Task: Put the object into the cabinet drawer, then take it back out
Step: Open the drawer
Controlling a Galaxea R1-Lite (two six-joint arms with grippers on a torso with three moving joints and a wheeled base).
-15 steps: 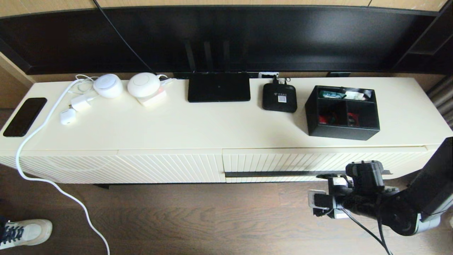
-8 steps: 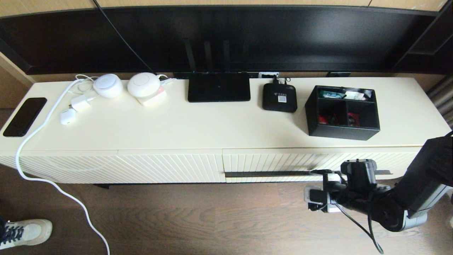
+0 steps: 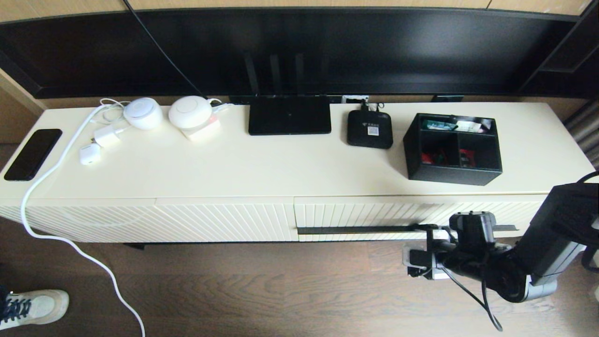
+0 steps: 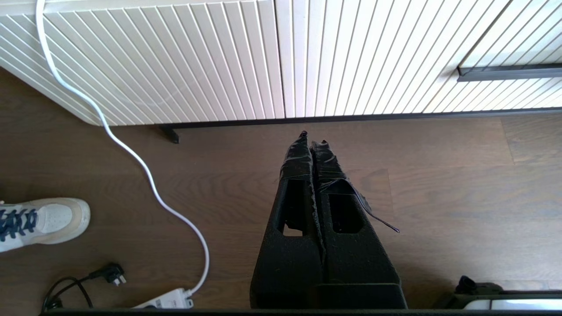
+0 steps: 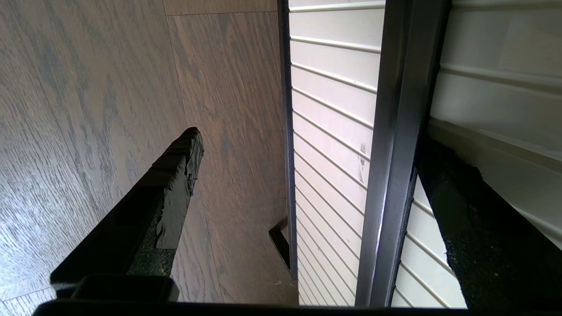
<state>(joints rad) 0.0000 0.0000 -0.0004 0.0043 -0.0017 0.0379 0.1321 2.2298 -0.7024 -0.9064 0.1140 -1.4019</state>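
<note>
Right tool point(image 5: 307, 175), at the near right before the cabinet, stands wide open, one black padded finger point(image 5: 175, 175) over the wooden floor point(image 5: 109, 109) and the other behind the long dark bar handle point(image 5: 395, 153), which runs between the two. Left tool point(image 4: 312, 142) hangs parked above the floor with its fingers pressed together, holding nothing. Wide cream drawer with vertically ribbed front point(image 3: 374, 213) is closed. On the cream tabletop point(image 3: 257, 164) above it, toward the right end, rests the black rectangular three-compartment organizer box point(image 3: 453, 149), upright, with small red, white and teal items inside. Beside it to the left lie a small black square set-top box point(image 3: 369, 129) and a flat black router point(image 3: 289, 115).
</note>
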